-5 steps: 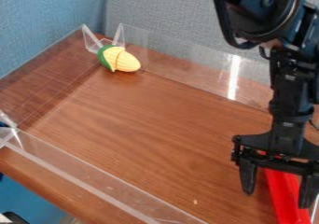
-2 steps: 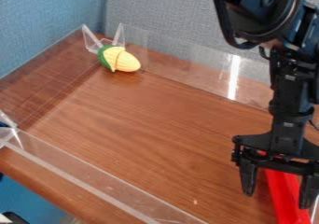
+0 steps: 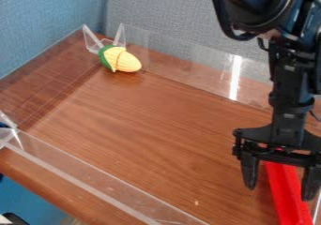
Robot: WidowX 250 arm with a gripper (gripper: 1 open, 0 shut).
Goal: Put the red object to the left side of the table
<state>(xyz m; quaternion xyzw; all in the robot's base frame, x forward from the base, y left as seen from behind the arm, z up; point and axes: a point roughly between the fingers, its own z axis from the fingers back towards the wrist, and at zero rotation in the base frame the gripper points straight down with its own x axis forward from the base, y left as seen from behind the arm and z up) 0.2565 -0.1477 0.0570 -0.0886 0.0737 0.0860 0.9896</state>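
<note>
Single black arm reaching down from the upper right of the view, wrist nearly vertical, gripper [image 3: 280, 169] low over the near right corner of the table [image 3: 138, 107]. Jaws spread wide, two dark fingers [image 3: 252, 170] hanging apart, straddling the upper end of the red object [image 3: 290, 193]. Cannot tell whether either finger actually touches it; no closed grip visible, nothing lifted. Red object: long, narrow, bright red bar, lying flat on the wood at the far right, running from between the fingers down toward the bottom right corner of the view, lower end cut off by the edge. Tabletop dark reddish-brown with wood grain, bordered by low clear acrylic walls [image 3: 189, 51] along the back, with another clear strip along the near edge. Yellow-and-green corn toy [image 3: 120, 59] resting at the back left corner, just beside the clear wall, well apart from the bar and the gripper. Wide stretch of bare wood between the toy and the red bar. Blue panel [image 3: 51, 18] behind the table on the left, grey panel [image 3: 163, 13] behind it toward the middle. Red bar at the right end of the table, on the opposite side from the corn toy, not on the left side
</note>
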